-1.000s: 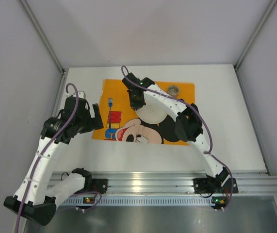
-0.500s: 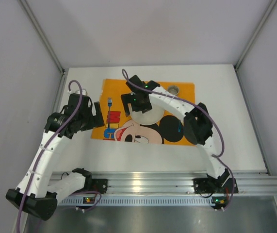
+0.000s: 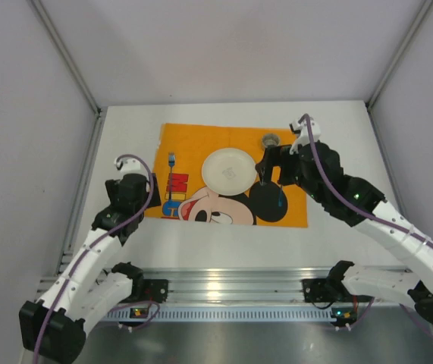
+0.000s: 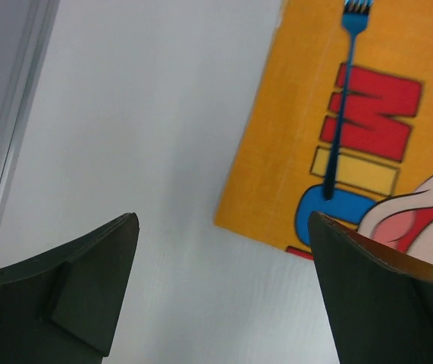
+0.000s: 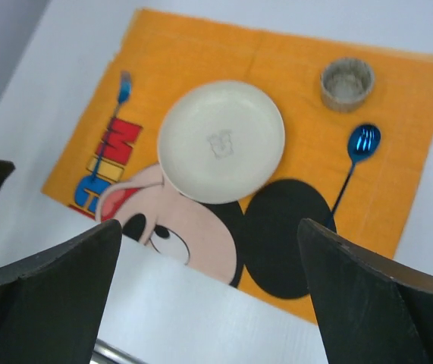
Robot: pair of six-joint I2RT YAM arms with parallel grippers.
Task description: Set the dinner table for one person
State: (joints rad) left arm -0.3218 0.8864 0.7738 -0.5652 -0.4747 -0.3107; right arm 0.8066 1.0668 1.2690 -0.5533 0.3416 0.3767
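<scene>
Both pairs of my jaws are released, spread wide with nothing between them.

My left gripper (image 4: 222,224) hangs over bare tabletop, just left of the near left corner of the orange mat (image 3: 193,140). From that wrist I look past my two dark fingers (image 4: 87,288) at white surface, the mat's edge, and a blue fork (image 4: 337,114). It lies along the mat's left side, tines pointing far.

My right gripper (image 5: 208,227) is up above the right part of the mat, near the cup (image 3: 271,140). In the overhead view its dark body covers part of the mat's right side. From that wrist the whole setting shows between my fingers.

The dinner table (image 3: 231,244) is the wide white surface under everything, running out to the side walls and to the metal rail at my bases. The mat lies flat on it, roughly centred left to right and set toward the far half.

A round white plate (image 3: 229,169) sits on the middle of the mat, partly over the cartoon mouse's head. A blue spoon (image 5: 356,155) lies on the mat to the right of the plate, its bowl pointing far and its thin handle running near across the black ear. The small round cup stands at the mat's far right corner, just beyond the spoon's bowl and apart from the plate.
</scene>
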